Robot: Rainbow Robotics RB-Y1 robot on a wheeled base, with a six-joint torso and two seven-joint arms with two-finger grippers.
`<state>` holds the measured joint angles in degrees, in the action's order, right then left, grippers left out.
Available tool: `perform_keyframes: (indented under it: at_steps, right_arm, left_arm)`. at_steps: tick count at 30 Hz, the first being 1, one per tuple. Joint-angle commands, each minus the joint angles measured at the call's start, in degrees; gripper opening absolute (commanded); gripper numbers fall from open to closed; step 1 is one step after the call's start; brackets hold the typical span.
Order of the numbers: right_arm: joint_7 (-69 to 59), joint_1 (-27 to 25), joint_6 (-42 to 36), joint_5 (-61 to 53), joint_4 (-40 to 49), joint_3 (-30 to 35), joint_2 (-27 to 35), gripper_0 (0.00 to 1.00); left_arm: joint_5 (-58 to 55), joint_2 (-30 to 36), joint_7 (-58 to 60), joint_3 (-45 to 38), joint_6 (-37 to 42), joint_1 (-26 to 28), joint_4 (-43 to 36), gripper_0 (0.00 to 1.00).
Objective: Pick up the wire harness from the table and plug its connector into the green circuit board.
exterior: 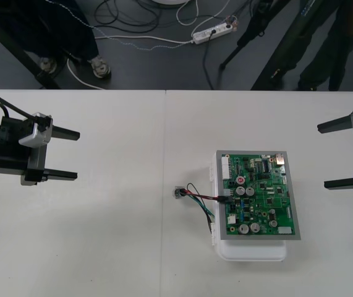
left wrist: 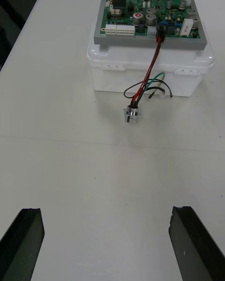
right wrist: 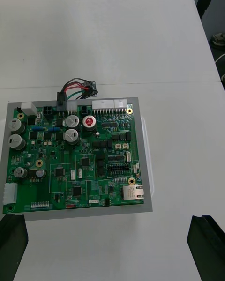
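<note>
The green circuit board (exterior: 258, 195) (right wrist: 77, 157) (left wrist: 150, 16) rests on its white base (exterior: 250, 250) (left wrist: 150, 70) right of the table's middle. The wire harness (exterior: 201, 199) (left wrist: 147, 86) has its black plug (exterior: 224, 199) (right wrist: 61, 97) (left wrist: 161, 33) seated at the board's left edge. Its red, black and green wires trail onto the table to the round metal socket (exterior: 177, 192) (left wrist: 131, 114). My left gripper (exterior: 62, 154) (left wrist: 105, 243) waits open at the left, well away from the socket. My right gripper (exterior: 343, 154) (right wrist: 110, 248) stands open at the right edge, apart from the board.
A seam (exterior: 164, 185) runs down the table between its two halves. Bare table lies between each gripper and the board. Cables and a power strip (exterior: 212, 32) lie on the dark floor beyond the far edge.
</note>
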<state>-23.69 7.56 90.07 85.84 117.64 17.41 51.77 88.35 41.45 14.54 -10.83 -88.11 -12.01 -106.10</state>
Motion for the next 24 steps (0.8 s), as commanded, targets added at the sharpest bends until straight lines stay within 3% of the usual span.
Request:
perform_keyframes:
  at_steps: [1, 24]
  right_arm:
    - [3.21, 0.0, -0.07, -0.14, 0.04, -1.24, 2.2, 1.0]
    - [8.13, -3.07, -0.07, 11.2, 0.04, -2.47, -11.51, 1.0]
  left_arm:
    - [0.33, -0.67, -3.03, -1.73, -1.89, 1.11, -1.65, 0.79]
    - [0.33, -0.67, -3.03, -1.73, -1.89, 1.11, -1.65, 0.79]
